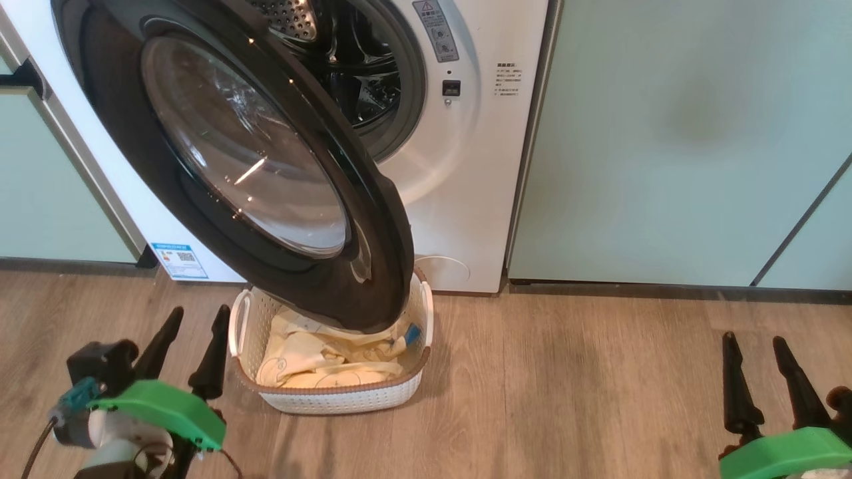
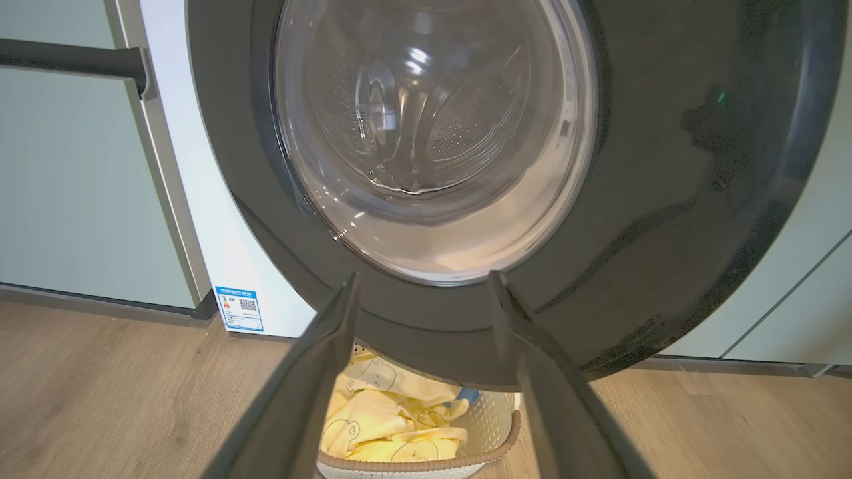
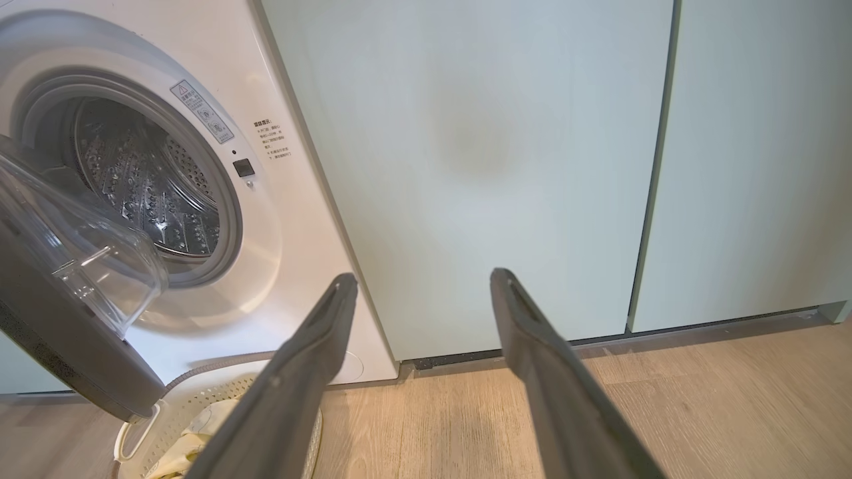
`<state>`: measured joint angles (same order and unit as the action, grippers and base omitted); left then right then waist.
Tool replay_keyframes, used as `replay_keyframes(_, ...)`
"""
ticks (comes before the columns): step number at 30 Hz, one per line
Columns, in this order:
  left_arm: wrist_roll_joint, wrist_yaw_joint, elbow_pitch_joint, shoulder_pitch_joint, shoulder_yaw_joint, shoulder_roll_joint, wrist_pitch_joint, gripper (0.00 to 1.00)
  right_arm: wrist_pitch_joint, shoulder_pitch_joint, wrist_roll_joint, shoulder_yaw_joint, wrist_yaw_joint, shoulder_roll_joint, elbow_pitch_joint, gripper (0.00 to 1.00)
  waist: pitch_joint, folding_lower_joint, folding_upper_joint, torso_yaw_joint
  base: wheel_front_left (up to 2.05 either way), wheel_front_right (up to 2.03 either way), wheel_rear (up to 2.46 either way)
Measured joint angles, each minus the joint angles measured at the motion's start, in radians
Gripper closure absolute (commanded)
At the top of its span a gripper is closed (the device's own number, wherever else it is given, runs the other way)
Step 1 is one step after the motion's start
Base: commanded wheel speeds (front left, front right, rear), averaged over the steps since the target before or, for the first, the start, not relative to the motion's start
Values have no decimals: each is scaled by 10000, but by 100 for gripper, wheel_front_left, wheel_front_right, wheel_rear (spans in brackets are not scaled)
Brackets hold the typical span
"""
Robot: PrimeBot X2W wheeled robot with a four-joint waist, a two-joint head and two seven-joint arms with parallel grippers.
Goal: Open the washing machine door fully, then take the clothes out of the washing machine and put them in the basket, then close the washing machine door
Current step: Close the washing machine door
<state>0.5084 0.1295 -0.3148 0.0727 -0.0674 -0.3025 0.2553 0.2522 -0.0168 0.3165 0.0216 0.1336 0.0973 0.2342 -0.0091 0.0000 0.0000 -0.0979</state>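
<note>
Pale yellow bear-print clothes [image 1: 313, 359] lie in the cream perforated plastic basket [image 1: 346, 402], set before the white washing machine [image 1: 466, 186] for unloading, beneath its open black-ringed glass door [image 1: 379, 253]; both arms' jaws gape empty.

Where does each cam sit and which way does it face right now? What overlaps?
Head view: on the head, looking forward and down at the open washing machine door, basket and clothes below it; left gripper lower left, right gripper lower right.
Left wrist view: on the left wrist, facing the door's outer glass; own fingers frame the basket.
Right wrist view: on the right wrist, facing pale green cabinets beside the washing machine; own fingers at bottom.
Shared: door and basket in all three.
</note>
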Motion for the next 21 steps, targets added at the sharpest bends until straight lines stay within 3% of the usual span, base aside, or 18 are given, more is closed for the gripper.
replay_keyframes(21,-420,-2,-178,-107,397,36,0,0,0,2,63,8,-2,-27,-71,3,72,0,0,-15,0,0,0)
